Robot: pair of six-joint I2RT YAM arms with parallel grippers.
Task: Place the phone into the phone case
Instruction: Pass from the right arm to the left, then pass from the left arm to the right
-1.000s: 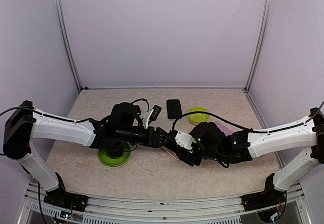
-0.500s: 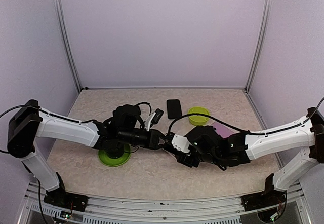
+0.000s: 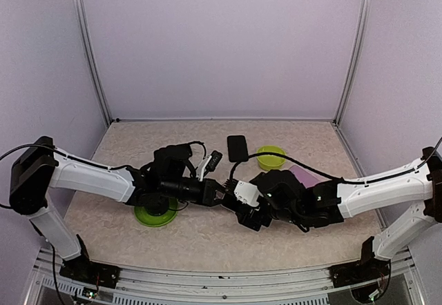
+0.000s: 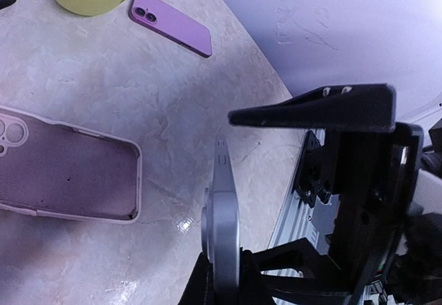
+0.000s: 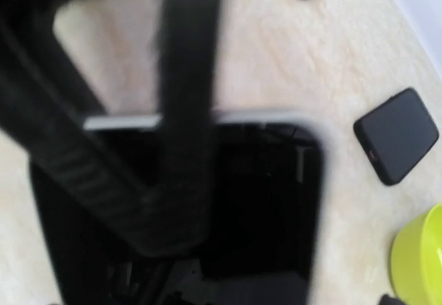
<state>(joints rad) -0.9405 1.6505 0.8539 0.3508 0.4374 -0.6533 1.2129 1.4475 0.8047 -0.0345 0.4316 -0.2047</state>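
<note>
left gripper clamps silver phone edge-on; phone case flat beside.

On the table, a case lies flat beside a phone held on edge. Behind them sits a bowl, a second phone just left, a third near its right. A dish lies under the left arm.

A robotics lab test cell. A beige, stone-patterned tabletop is enclosed behind and on both sides by plain pale lilac wall panels held in silver metal corner posts. Along the tabletop's near edge runs a slotted aluminium rail, where two white-and-black robot arms are bolted.
</note>
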